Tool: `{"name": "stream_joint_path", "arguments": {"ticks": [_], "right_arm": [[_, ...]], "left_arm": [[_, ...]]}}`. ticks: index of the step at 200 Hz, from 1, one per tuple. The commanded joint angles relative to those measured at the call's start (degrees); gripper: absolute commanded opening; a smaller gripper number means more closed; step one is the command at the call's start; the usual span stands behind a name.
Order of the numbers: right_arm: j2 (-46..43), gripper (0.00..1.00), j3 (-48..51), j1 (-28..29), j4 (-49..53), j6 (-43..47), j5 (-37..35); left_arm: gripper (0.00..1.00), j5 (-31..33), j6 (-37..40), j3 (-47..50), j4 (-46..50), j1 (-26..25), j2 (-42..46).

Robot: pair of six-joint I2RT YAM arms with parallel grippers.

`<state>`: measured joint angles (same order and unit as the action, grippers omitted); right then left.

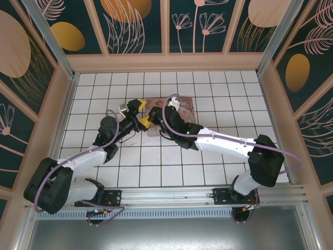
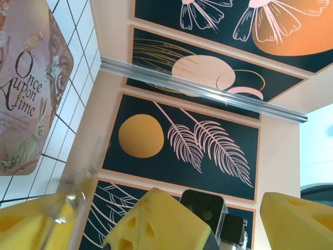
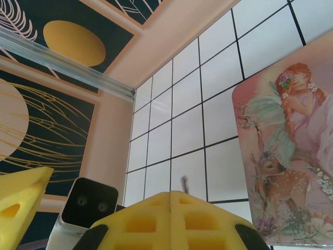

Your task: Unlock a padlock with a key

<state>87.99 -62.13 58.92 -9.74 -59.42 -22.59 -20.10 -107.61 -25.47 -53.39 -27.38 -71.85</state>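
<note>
We log a lab test cell: white tiled floor (image 1: 171, 166); around that floor, leaf-printed wall panels (image 1: 135, 31) and aluminium posts (image 1: 50, 39); along its near edge, a rail (image 1: 171, 194) carrying two robot arms (image 1: 223, 143).

Floor of square tiles (image 1: 208, 88): white, dark grid lines.
Flat rectangular mat: pink, printed red-haired fairy and spotted fawn; dark "Once upon a time" lettering.
Wall panels (image 2: 177, 140): dark teal, orange discs, pale pink line-drawn leaves, peach frames.
Left gripper (image 1: 136, 106), right gripper (image 1: 147, 122): yellow fingers.
Slim metal key (image 3: 183, 183): dull grey.

Glossy white tiles (image 1: 218, 104), matt yellow fingers (image 3: 171, 219)
</note>
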Motion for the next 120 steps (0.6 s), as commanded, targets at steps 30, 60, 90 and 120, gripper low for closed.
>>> {"name": "stream_joint_path", "arguments": {"ticks": [30,60,90,120], "right_arm": [[-4.1,0.00,3.3,-0.1,-6.9,0.4,1.0],[-4.9,0.00,4.7,-0.1,-6.7,0.0,0.3],[-6.5,0.00,6.0,-0.5,-2.7,0.1,-1.6],[-8.9,0.05,8.4,-0.7,1.4,-0.1,-3.0]], "left_arm": [[0.92,1.1,1.0,0.1,-2.2,0.1,-1.3],[0.92,0.9,2.3,-0.3,-1.9,0.1,-1.3],[0.95,2.1,11.2,-2.6,6.8,0.4,0.6],[0.96,4.2,19.8,-3.6,16.0,4.0,3.6]]}}
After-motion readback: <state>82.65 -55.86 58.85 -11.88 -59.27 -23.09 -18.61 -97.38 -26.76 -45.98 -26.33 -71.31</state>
